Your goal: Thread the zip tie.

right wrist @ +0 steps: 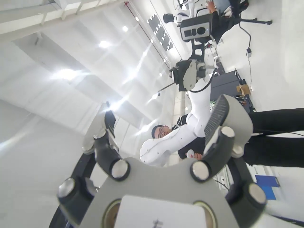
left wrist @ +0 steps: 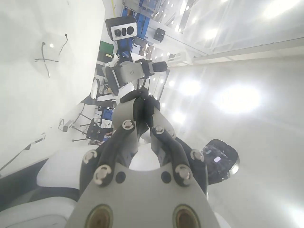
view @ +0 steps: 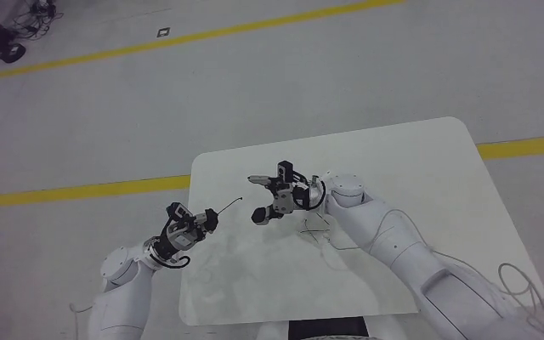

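Left gripper [left wrist: 144,103] is clamped on a thin black plastic zip tie [view: 227,206], free end poking over the white tabletop [view: 408,161] toward the spread, empty right gripper [view: 257,198]. Best hold it steady while the right pinches that end.

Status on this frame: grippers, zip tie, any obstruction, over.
Left gripper shut on zip tie, free end pointing toward right gripper. Right open, apart from tie. Loose ties lie on table, nothing between grippers.

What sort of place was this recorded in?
Probably a big robotics lab or workshop hall: a wide grey floor with yellow lines, ceiling lamps high overhead, and blue racks in the background.
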`<act>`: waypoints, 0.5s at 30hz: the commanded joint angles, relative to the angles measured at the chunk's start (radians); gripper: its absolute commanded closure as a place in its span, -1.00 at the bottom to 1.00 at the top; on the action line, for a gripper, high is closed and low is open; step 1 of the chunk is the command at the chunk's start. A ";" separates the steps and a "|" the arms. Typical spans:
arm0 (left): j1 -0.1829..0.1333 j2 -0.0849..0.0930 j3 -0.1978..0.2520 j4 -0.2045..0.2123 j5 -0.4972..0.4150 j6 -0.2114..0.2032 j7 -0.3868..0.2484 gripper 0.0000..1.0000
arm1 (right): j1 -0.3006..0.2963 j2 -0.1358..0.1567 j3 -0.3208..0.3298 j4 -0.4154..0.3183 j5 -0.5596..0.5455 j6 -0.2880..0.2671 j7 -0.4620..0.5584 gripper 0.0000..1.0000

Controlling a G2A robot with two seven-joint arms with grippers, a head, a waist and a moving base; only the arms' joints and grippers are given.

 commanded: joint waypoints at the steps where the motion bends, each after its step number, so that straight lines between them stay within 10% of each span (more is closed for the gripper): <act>1: 0.000 0.000 0.000 0.000 0.000 0.000 0.000 1.00 | 0.005 -0.002 -0.006 0.000 -0.007 -0.004 -0.020 -1.00; 4: 0.000 0.000 0.000 0.000 0.000 0.000 0.000 1.00 | 0.008 -0.006 -0.008 0.010 0.007 -0.015 -0.027 -0.88; 7: 0.000 0.000 0.000 0.000 0.000 0.000 0.000 1.00 | 0.006 -0.007 -0.007 0.022 0.016 -0.043 -0.017 0.02; 15: 0.000 0.000 0.000 0.000 0.000 0.000 0.000 1.00 | -0.007 -0.008 -0.014 0.033 0.022 -0.066 0.002 0.46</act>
